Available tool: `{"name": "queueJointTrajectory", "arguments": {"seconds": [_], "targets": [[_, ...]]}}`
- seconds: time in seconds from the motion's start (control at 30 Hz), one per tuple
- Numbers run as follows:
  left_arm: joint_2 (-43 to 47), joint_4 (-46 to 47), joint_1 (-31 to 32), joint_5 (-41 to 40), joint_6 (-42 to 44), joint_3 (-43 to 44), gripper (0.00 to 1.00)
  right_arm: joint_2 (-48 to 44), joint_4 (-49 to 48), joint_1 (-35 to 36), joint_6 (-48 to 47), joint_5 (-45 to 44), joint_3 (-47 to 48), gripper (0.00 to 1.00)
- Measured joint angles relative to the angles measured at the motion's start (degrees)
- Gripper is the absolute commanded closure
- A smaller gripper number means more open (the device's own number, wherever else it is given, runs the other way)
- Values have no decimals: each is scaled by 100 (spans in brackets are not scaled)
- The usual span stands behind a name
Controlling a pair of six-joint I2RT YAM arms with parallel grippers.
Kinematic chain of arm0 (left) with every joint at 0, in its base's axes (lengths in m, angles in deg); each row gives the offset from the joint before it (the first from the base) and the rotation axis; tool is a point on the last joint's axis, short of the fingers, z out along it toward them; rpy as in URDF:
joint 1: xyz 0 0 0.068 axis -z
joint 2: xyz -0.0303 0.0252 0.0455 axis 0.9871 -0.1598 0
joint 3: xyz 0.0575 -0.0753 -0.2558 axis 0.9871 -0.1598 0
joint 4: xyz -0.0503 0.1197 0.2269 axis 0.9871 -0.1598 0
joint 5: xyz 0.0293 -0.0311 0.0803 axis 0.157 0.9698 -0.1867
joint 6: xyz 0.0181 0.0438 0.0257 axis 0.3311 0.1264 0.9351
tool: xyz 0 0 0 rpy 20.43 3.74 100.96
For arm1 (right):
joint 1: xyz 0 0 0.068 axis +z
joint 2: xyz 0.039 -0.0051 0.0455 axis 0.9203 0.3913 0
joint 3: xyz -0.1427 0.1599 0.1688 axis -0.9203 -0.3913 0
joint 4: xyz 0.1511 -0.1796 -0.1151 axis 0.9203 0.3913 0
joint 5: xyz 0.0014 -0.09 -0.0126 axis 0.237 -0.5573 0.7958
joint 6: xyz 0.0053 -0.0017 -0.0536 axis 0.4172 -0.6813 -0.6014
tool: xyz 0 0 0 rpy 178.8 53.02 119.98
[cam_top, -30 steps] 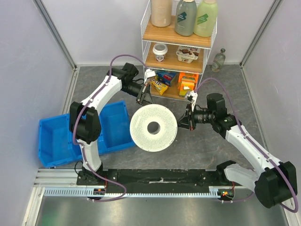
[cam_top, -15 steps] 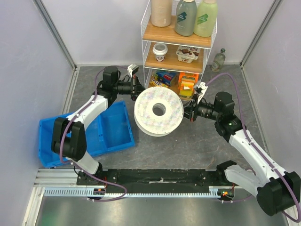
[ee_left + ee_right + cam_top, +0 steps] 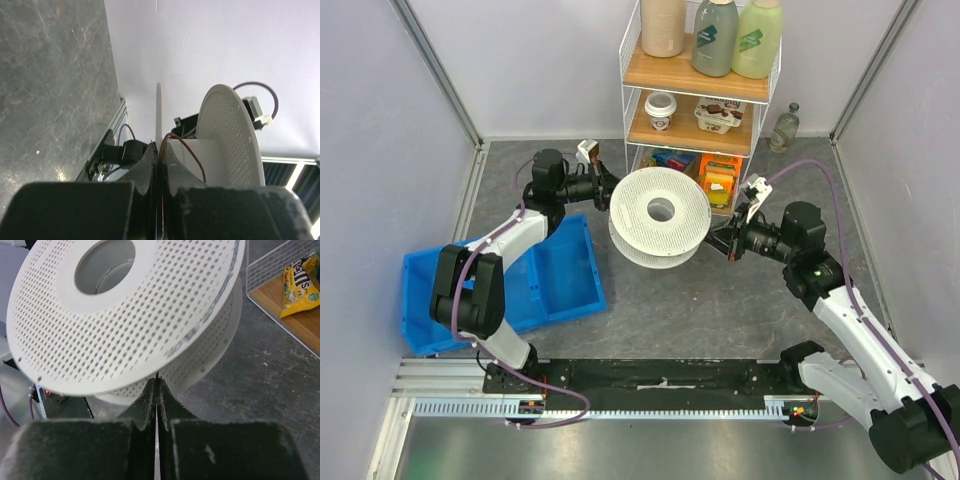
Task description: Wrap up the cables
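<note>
A white perforated spool [image 3: 685, 215] hangs tilted above the table in front of the shelf rack. My left gripper [image 3: 603, 190] is shut on the thin edge of its left flange [image 3: 158, 110]. A thin dark cable [image 3: 184, 147] arches out of those jaws onto the white hub [image 3: 200, 160]. My right gripper [image 3: 723, 240] sits at the spool's right edge, below the flange [image 3: 125, 325]. It is shut [image 3: 157, 382], with a short end of thin black cable [image 3: 157, 376] poking out from between the fingertips. Little of the cable shows in the top view.
A blue bin [image 3: 500, 290] lies at the left under my left arm. A wire shelf rack [image 3: 700, 110] with snacks and bottles stands just behind the spool; its corner also shows in the right wrist view [image 3: 280, 295]. A glass bottle [image 3: 786, 128] stands at the back right.
The spool has moved back towards the rack and tilted further. Both my grippers have moved back and slightly up with the spool.
</note>
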Motion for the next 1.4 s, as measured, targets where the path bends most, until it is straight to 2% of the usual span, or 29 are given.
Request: {"name": "queueJointTrajectory", "arguments": {"seconds": [0.5, 1.1, 1.4], "targets": [[-46, 0, -511, -262, -44, -260, 98, -177, 990, -208, -343, -175, 0, 100], [-46, 103, -535, -181, -179, -299, 98, -164, 1290, -256, -564, -153, 4, 100], [-48, 402, -319, 271, -267, -326, 98, 306, 1290, -271, -807, 125, 236, 100]]}}
